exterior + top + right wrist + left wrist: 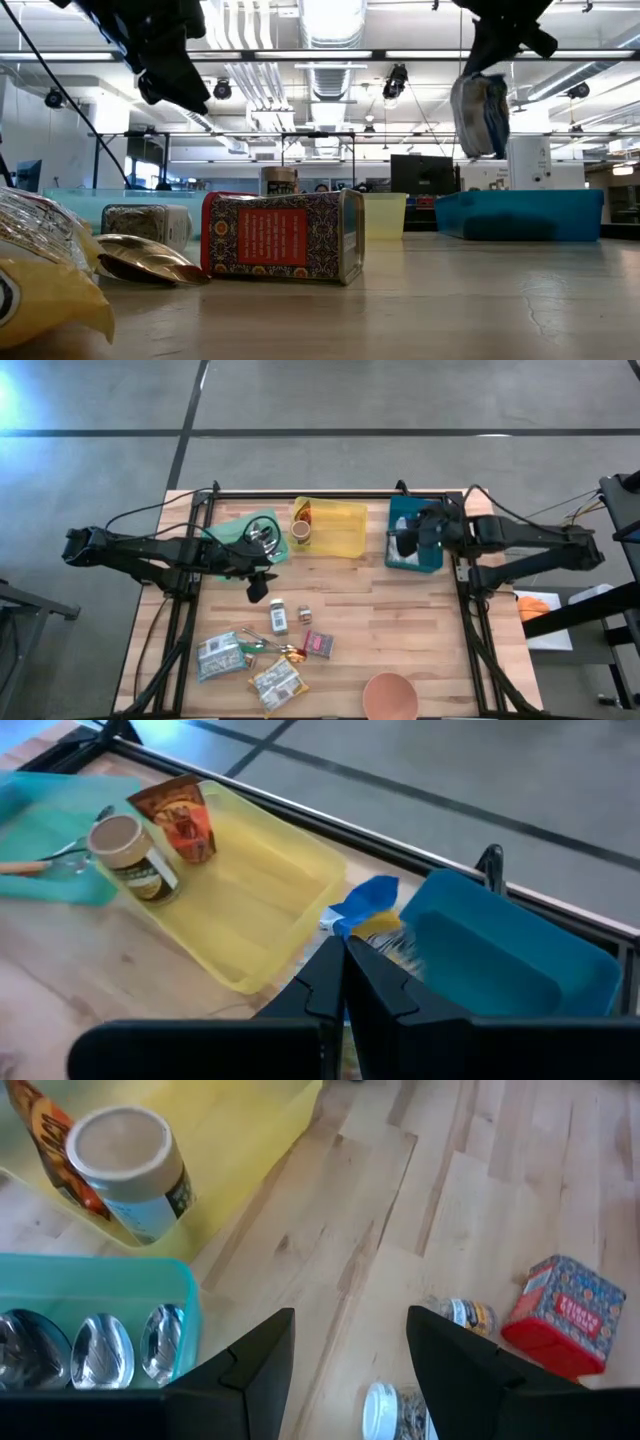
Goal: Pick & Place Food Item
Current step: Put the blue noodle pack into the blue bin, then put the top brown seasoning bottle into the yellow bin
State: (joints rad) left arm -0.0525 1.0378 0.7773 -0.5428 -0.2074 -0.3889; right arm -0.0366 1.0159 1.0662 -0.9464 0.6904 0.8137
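My right gripper [408,543] hovers over the blue bin [432,560] at the far right, shut on a silvery food packet [480,115] with a blue and yellow end [368,902]. My left gripper [257,590] stands open above the table, just near of the green bin [232,528], with nothing between its fingers [262,1348]. Spoons lie in the green bin [100,1348]. A yellow bin [340,530] between the two others holds a round can [128,1165] and an orange pouch [182,815]. My right gripper pinches the packet's top edge [492,72] between its two shut fingers, coming at it slanting down from above. The packet hangs upright below the fingers, lifted clear above the blue bin [520,212].
On the near half of the table lie a red patterned tin [318,645], a small jar [278,618], a gold spoon [140,262], two snack packets [220,655] [277,682] and a brown bowl [390,695]. Bare wood stretches from the bins toward the near right.
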